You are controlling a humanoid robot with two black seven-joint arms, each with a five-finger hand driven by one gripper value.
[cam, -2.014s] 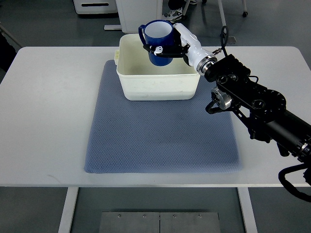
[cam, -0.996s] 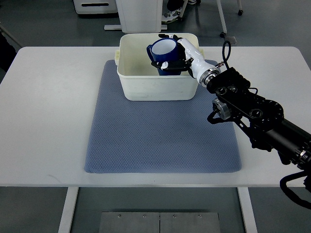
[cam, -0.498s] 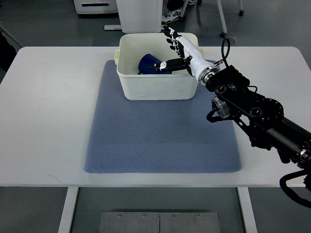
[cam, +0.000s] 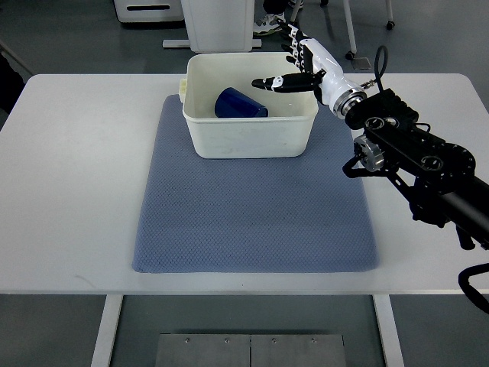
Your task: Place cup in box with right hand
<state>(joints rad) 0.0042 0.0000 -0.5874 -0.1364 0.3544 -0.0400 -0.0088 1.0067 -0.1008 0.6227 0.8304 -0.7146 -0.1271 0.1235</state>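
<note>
The blue cup (cam: 238, 105) lies tipped on its side inside the cream box (cam: 250, 138), toward the box's middle and front wall. My right hand (cam: 294, 61) hovers above the box's far right corner, fingers spread and holding nothing. Its black arm (cam: 416, 157) comes in from the right edge. The hand is clear of the cup, up and to the right of it. No left arm shows in the view.
The box stands on the far end of a blue-grey mat (cam: 256, 206) on the white table (cam: 76, 176). Beyond the table's far edge are a white cabinet base (cam: 221, 23), chair legs and someone's shoes (cam: 267, 23).
The right hand lowered the cup into the box, let it go, and the cup tipped onto its side. The hand has since lifted up and to the right with its fingers spread.
</note>
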